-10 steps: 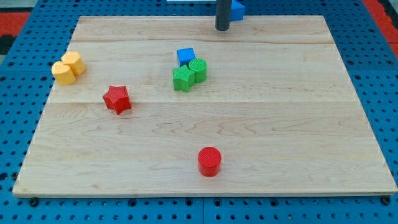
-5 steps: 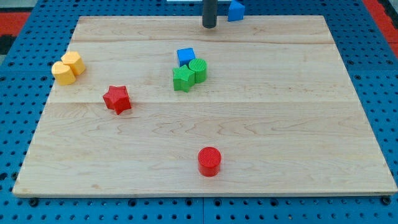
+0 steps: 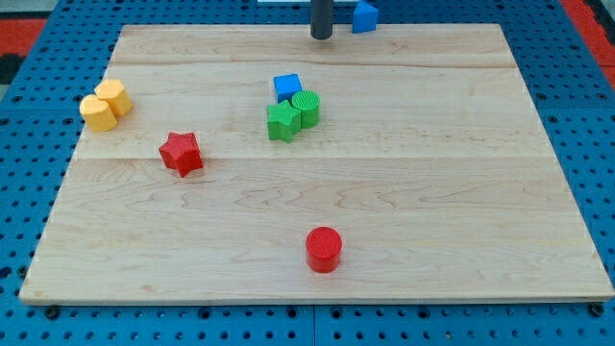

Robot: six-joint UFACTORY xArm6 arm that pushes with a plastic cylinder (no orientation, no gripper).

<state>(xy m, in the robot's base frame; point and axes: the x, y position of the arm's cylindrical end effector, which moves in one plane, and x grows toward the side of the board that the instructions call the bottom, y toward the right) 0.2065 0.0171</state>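
Note:
My tip [image 3: 321,36] rests near the top edge of the wooden board [image 3: 432,192], touching no block. The nearest block is a blue one [image 3: 364,15] at the board's top edge, to the tip's right. Below the tip sits a cluster: a blue cube [image 3: 286,86], a green cylinder [image 3: 306,108] and a green star [image 3: 282,122], all touching. A red star [image 3: 181,153] lies at the view's left of centre. Two yellow blocks [image 3: 105,104] sit together at the left edge. A red cylinder [image 3: 324,249] stands alone near the bottom.
The board lies on a blue pegboard surface [image 3: 596,115]. Red patches show at the top corners [image 3: 591,12].
The tip has slid left along the top edge, away from the blue block at that edge. No block has moved.

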